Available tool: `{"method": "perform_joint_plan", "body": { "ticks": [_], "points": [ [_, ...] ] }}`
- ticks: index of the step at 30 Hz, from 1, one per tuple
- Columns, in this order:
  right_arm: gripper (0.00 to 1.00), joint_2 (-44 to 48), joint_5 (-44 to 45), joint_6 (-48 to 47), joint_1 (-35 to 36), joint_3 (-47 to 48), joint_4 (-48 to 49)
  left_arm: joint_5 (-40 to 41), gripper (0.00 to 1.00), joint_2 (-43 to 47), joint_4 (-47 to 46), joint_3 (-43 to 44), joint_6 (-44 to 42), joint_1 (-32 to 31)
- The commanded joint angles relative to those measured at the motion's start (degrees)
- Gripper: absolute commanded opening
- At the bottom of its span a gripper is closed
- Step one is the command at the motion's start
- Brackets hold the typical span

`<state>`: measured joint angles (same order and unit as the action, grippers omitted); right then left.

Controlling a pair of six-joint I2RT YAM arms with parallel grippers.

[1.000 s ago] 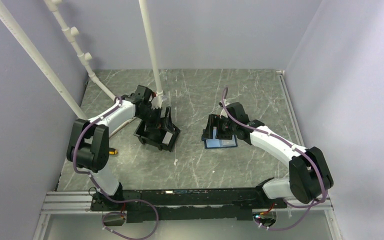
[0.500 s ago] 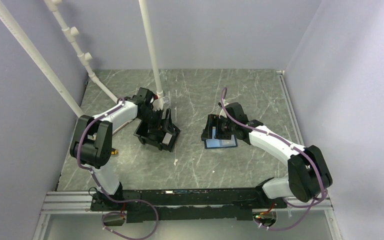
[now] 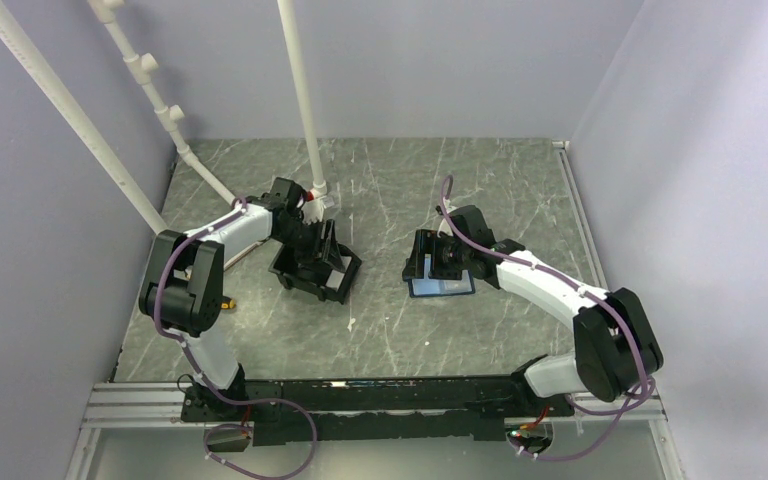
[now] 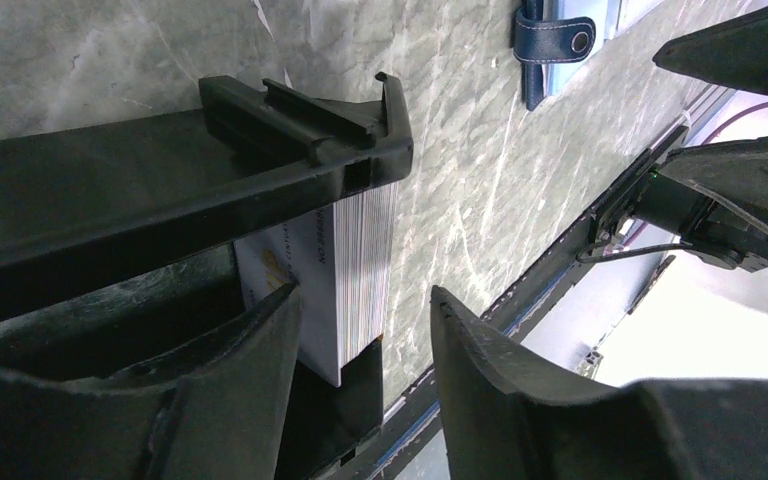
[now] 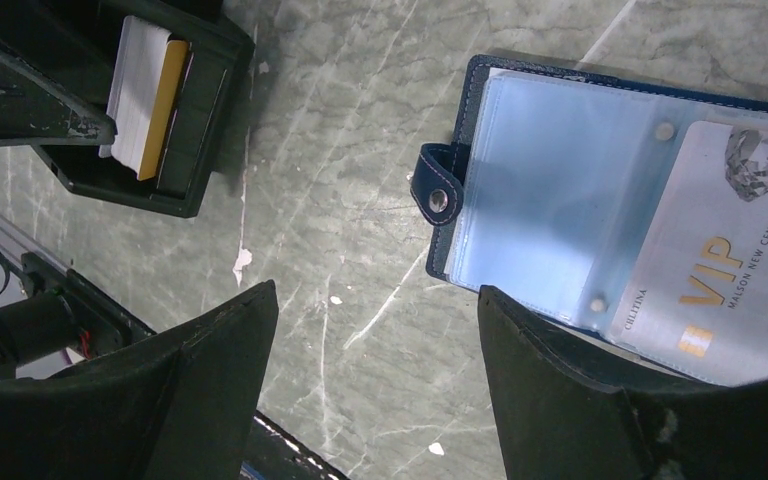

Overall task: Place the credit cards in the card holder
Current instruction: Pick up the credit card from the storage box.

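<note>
Left tool (image 4: pixel 363 300): released, fingers spread on either side of the near end of the credit cards (image 4: pixel 355 270). I cannot tell whether either pad touches them. The cards stand on edge as a tight stack inside the black bin (image 4: pixel 160 190), left of centre on the counter (image 3: pixel 400 330). The right wrist view shows the stack as mostly white with an orange-tan card (image 5: pixel 165 105) on one face.

Right tool (image 5: pixel 375 290): released, nothing between the fingers. It hangs over the left edge of the card holder (image 5: pixel 560 190), above the snap tab (image 5: pixel 438 198). The holder lies open and flat, right of centre and well apart from the bin. A VIP card (image 5: pixel 720 270) sits in one clear sleeve.

Risks as judged from here:
- Many thin edges are packed together. Closing across this gap would likely pinch several cards rather than one, or the whole stack.
- The bin wall runs just beside the stack. A finger catching it would lift or drag the bin instead of gripping the cards.
- The card faces look smooth. A shallow grip on the corner could let a card pivot or slip out on the way across.
- Nothing pins the holder down. A card pushed into a sleeve could slide the holder along the counter or fold its cover.
- The sleeve mouths lie flat, so a tilted card may ride over the plastic rather than enter.
</note>
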<state>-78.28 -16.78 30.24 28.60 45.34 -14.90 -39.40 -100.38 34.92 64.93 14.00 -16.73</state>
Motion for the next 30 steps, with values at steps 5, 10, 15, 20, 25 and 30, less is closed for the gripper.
{"method": "perform_joint_plan", "body": {
  "ticks": [5, 10, 15, 20, 25, 30],
  "points": [
    [0.75, -1.0, 0.5, 0.3, 0.2, 1.2, 2.5, -3.1, 0.46, 1.5, -0.6, -0.2, -1.8, 0.3],
    [0.75, -1.4, 0.3, 0.4, 0.3, 1.4, 2.7, -3.3, 0.41, 1.4, -0.5, -0.2, -2.0, 0.3],
    [0.74, -1.8, 0.2, 0.3, 0.3, 1.3, 2.8, -3.1, 0.34, 1.2, -0.4, -0.2, -2.0, 0.4],
    [0.74, -2.0, 0.1, 0.3, 0.3, 1.3, 2.9, -2.1, 0.25, 1.5, -0.1, 0.0, -2.1, 0.4],
    [0.74, -2.2, -0.2, 0.4, 0.3, 1.3, 3.2, -0.8, 0.18, 1.8, 1.3, 0.8, -2.9, 0.4],
    [0.74, -2.6, -0.3, 0.3, 0.4, 1.3, 3.2, 1.7, 0.15, 2.3, 2.8, 1.6, -3.5, 0.4]
  ]
}}
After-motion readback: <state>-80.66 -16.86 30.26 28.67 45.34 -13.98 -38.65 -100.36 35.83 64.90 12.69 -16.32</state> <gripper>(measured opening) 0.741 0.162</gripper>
